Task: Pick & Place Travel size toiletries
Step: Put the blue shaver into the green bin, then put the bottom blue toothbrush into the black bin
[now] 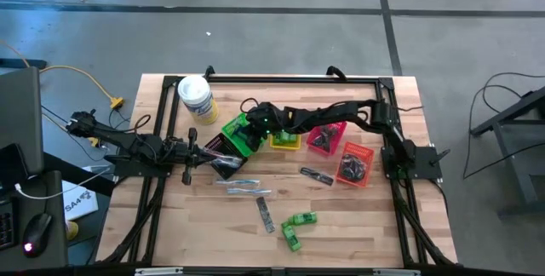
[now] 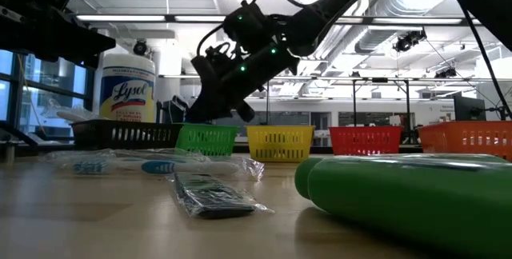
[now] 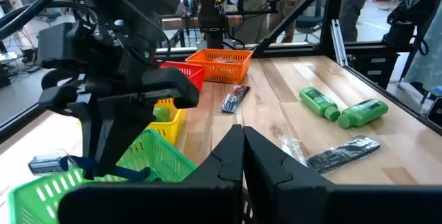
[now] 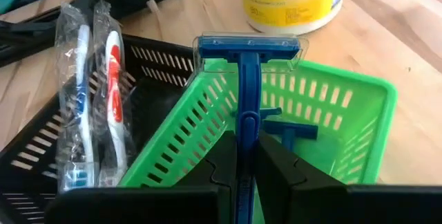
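Wooden table [image 1: 358, 233], black-framed, bearing a white wipes tub [image 1: 196, 99], a row of black [image 1: 223, 163], green [image 1: 241, 134], yellow [image 1: 285, 140], red [image 1: 326, 138] and orange [image 1: 356, 163] baskets, wrapped toothbrushes [image 1: 241, 182], two wrapped combs [image 1: 266, 213] and two green bottles [image 1: 298, 227] lying loose.

Even overhead light — blurred foreground bottle [image 2: 416, 199]

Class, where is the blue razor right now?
The blue razor is pinched in the right end effector, directly above the green basket, beside the black basket.
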### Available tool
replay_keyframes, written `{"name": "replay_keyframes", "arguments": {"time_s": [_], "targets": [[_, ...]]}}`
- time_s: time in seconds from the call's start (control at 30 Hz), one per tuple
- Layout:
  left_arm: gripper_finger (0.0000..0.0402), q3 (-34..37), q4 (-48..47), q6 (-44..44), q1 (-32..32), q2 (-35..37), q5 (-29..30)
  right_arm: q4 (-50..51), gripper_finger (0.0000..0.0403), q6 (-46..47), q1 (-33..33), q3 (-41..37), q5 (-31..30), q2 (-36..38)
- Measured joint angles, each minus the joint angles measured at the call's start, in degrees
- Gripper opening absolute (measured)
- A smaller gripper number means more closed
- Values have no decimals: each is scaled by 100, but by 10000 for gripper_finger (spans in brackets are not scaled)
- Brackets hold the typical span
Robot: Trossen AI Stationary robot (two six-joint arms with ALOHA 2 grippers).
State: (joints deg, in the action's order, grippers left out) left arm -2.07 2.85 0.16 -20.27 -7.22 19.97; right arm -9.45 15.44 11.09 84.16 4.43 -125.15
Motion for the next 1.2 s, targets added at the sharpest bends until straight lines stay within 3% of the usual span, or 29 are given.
{"name": "replay_keyframes", "arguments": {"time_s": [0.53, 1.2], "targets": [[0, 0, 1, 0, 0, 2, 0, 305, 28, -44, 16, 5, 37, -1], [0, 0, -37, -44, 0, 2, 0, 410, 106, -122, 17, 5, 187, 16]]}}
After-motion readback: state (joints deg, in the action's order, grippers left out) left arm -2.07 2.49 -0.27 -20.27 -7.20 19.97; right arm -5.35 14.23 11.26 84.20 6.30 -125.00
